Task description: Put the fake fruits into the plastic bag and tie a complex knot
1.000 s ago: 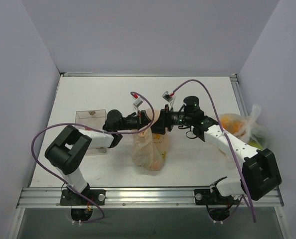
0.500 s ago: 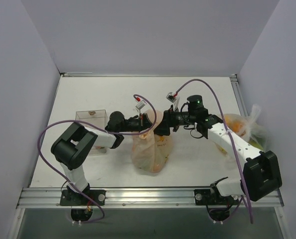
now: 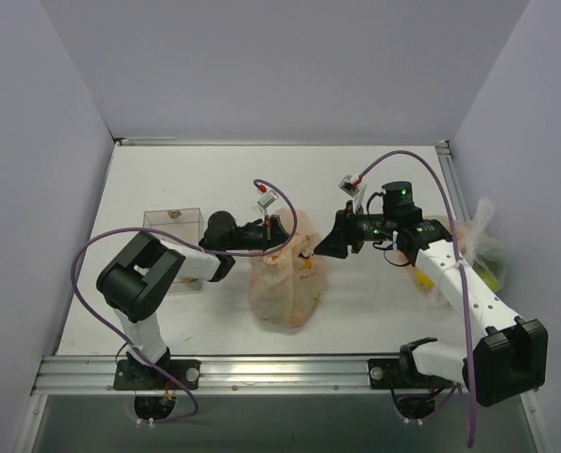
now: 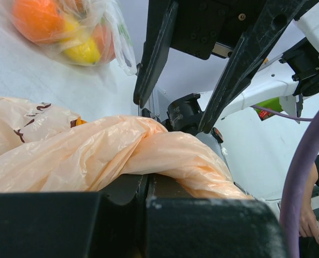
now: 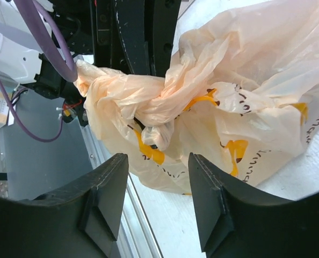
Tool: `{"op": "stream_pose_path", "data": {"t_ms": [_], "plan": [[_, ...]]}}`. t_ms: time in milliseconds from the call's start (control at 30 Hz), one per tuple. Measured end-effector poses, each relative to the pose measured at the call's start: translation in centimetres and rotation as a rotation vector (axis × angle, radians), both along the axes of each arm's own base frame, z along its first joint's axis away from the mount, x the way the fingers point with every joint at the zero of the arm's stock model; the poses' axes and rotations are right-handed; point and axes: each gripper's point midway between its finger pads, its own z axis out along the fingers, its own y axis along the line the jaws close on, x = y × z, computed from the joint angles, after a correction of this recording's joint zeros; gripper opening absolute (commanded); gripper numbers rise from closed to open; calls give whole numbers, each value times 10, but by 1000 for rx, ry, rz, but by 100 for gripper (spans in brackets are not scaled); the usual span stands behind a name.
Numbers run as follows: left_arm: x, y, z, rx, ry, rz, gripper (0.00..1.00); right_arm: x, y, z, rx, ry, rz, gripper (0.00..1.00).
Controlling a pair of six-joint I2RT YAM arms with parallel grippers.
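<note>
**Desk:** While the left gripper point(image 3: 280, 232) stays in plain sight from above, what does it have hold of?

**Photographer:** Its wrist view shows it clamped on a twisted handle strip of the plastic bag point(image 3: 285, 283). The knot point(image 5: 151, 110), a bunched twist of peach film, sits at the bag's top close to those fingers.

**Desk:** Where does the bag lie?

**Photographer:** It lies near the middle of the white table point(image 3: 167, 179), slumped toward the aluminium rail point(image 3: 280, 370) at the near edge.

**Desk:** And the right gripper point(image 3: 326, 243)?

**Photographer:** Its jaws are partly open and hold nothing. It sits just beside the bag's top, not touching it.

**Desk:** The room?

**Photographer:** Pale lavender walls point(image 3: 262, 66) close in the table on three sides. A clear tray point(image 3: 172, 226) stands at the left with something too small to identify inside. At the right edge a clear whitish bag point(image 3: 474, 245) holds fake fruits point(image 4: 38, 19), orange and yellow. Orange patches show on the peach film, and they are print.
</note>
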Motion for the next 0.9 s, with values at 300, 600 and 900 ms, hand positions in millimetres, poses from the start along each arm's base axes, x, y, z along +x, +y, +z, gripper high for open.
{"op": "stream_pose_path", "data": {"t_ms": [300,600,900], "plan": [[0,0,0,0,0,-1,0,-9,8,-15,-13,56,58,47],[-1,0,0,1,0,-5,0,-4,15,-24,-14,79,68,47],[-1,0,0,1,0,-5,0,3,22,-25,-4,87,71,46]]}}
